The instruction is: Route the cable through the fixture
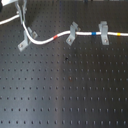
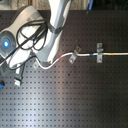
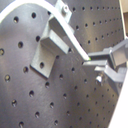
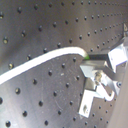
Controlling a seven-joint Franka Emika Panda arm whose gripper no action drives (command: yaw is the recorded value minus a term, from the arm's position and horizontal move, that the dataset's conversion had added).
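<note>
The cable [image 1: 47, 40] is lying across the black perforated bench [image 1: 65, 90] near the far edge in the first exterior view. From that view's right it is running through the wider upright clip [image 1: 104, 33], where a blue band and a yellow band are showing on either side, then through a slanted clip [image 1: 72, 33] with a red band just beside it. Past that clip it is dipping in a shallow curve toward the first exterior view's left and rising again to the pincer [image 1: 25, 22].

The fixture [image 1: 25, 41] is sitting on the bench at the first exterior view's left, slanted, just beside the cable's low curve. In the first wrist view the cable [image 3: 30, 12] is arching over the bench to the pincer's fingertips; whether it is seated in the slot cannot be told.

In the second wrist view the pincer [image 4: 92, 60] is pinching the cable [image 4: 45, 57] where its white length ends at the fingertips.

In the second exterior view the arm [image 2: 55, 30] is reaching down over the cable's left end, hiding the fixture there.
</note>
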